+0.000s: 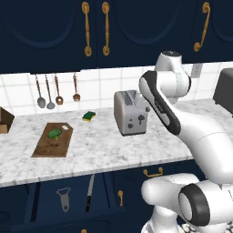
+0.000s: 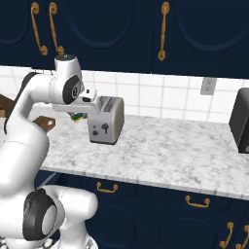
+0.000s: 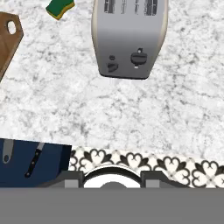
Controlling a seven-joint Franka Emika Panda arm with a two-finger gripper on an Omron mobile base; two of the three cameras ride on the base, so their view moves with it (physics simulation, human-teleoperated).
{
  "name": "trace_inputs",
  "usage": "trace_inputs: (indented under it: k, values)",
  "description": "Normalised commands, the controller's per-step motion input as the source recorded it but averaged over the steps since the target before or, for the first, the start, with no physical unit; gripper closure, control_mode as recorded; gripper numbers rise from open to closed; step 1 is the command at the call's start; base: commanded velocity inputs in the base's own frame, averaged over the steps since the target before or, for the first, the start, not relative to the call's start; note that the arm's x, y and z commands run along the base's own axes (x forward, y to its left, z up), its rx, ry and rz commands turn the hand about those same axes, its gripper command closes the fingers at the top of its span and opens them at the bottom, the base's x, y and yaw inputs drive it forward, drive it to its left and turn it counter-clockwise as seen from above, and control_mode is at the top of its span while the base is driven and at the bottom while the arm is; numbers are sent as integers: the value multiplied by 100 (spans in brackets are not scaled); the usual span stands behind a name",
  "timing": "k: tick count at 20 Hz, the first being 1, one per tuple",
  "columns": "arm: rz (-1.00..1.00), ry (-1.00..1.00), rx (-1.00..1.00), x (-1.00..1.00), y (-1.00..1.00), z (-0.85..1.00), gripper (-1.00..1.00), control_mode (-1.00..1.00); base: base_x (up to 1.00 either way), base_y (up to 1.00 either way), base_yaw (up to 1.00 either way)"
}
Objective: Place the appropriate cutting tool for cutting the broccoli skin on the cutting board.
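The gripper (image 2: 89,103) is hanging up over the grey-white marble counter (image 1: 104,148), right by the front of the boxy silver two-slot toaster (image 2: 104,119). Honestly I can tell the fingers are apart, since they're in sight in the hand view, though the base views don't show them clearly.

The slim knife with a black handle and a narrow silver blade (image 1: 89,193) is lying in the open dark blue drawer (image 1: 45,202). That puts it lower than the gripper and off to its left, under the counter edge. A grey Y-shaped peeler (image 1: 64,199) sits just beside it in the same drawer, further from the gripper.

The flat dark brown wooden cutting board (image 1: 53,141) is on the counter, well to the gripper's left, with the little bright green broccoli floret (image 1: 54,134) on its far end. The green-and-yellow sponge (image 1: 88,116) lies between the board and the toaster, close to the gripper's left and back toward the white tiled wall (image 1: 95,86).
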Motion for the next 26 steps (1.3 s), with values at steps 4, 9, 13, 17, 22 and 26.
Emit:
trace_inputs:
  k: [4, 9, 13, 17, 22, 26]
  values:
    - [2, -4, 0, -62, 0, -4, -100, -100, 0, 0, 0]
    - [0, -1, -14, -94, 90, -56, -100, -100, 0, 0, 0]
    - [-2, 0, -2, -89, 91, -71, -100, -100, 0, 0, 0]
    - [0, 0, 4, -18, 51, -59, -100, -100, 0, 0, 0]
    - [-2, 4, 0, -1, 69, -35, -100, -100, 0, 0, 0]
    - [-5, 4, 0, 0, 65, -39, -100, -100, 0, 0, 0]
